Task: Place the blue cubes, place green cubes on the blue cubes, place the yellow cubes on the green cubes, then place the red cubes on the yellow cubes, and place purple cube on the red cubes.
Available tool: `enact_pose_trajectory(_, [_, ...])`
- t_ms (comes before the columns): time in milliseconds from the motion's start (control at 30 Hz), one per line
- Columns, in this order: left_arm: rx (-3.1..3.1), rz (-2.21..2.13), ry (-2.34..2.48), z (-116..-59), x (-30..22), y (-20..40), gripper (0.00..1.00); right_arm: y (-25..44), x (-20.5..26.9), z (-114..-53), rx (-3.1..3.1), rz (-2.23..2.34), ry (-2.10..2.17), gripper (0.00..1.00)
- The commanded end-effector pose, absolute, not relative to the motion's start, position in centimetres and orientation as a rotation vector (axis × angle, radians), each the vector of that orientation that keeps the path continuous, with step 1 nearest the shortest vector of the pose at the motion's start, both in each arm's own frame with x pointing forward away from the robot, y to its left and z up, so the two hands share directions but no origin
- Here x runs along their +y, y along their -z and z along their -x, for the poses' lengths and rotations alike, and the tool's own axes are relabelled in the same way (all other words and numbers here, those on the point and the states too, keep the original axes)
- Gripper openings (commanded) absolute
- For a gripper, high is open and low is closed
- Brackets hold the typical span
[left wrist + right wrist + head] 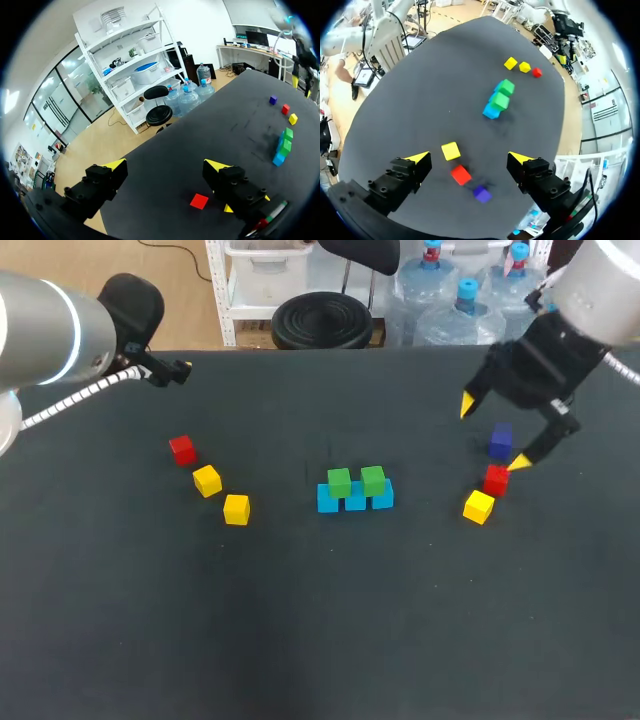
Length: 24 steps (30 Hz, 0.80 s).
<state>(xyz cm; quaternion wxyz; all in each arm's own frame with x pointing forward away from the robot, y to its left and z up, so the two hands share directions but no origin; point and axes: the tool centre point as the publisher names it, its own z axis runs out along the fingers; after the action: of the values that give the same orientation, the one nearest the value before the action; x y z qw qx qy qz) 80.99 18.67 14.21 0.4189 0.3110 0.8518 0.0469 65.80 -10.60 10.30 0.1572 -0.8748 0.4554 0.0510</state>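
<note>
Nearest you on the black table [320, 640], the left yellow cube [236, 509] and the right yellow cube [478, 507] sit well apart. Between them, the row of blue cubes [355, 502] carries two green cubes [339, 482]. Just past the right yellow cube lie the right red cube [496, 480] and the purple cube [501, 441]. Your right gripper [493, 434] hangs over them, fingers spread wide, holding nothing. Far left, your left gripper [166, 165] gapes wide above the left red cube [199, 201], empty too.

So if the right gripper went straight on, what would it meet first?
Likely the small red cube, lying between the open fingers of the right gripper, next to the small purple cube; depth is unclear.
</note>
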Motion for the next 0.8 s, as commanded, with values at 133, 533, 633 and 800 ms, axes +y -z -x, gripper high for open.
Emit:
enact_pose_trajectory(133, [2.136, -0.78, -0.12, -81.1, 18.6, -14.2, 1.0, -7.0, -9.3, -64.8, 1.287, 2.567, -0.237, 1.0])
enact_pose_trajectory(533, [2.136, -0.78, -0.12, -81.1, 18.6, -14.2, 1.0, -6.1, -10.1, -64.8, 1.313, 2.576, -0.243, 1.0])
enact_pose_trajectory(633, [2.136, -0.78, -0.12, -81.1, 18.6, -14.2, 1.0, -6.7, -10.1, -65.3, 1.327, 2.53, -0.243, 1.0])
enact_pose_trajectory(800, [2.136, -0.78, -0.12, -81.1, 18.6, -14.2, 1.0, -8.2, -10.1, -66.4, 1.342, 2.453, -0.223, 1.0])
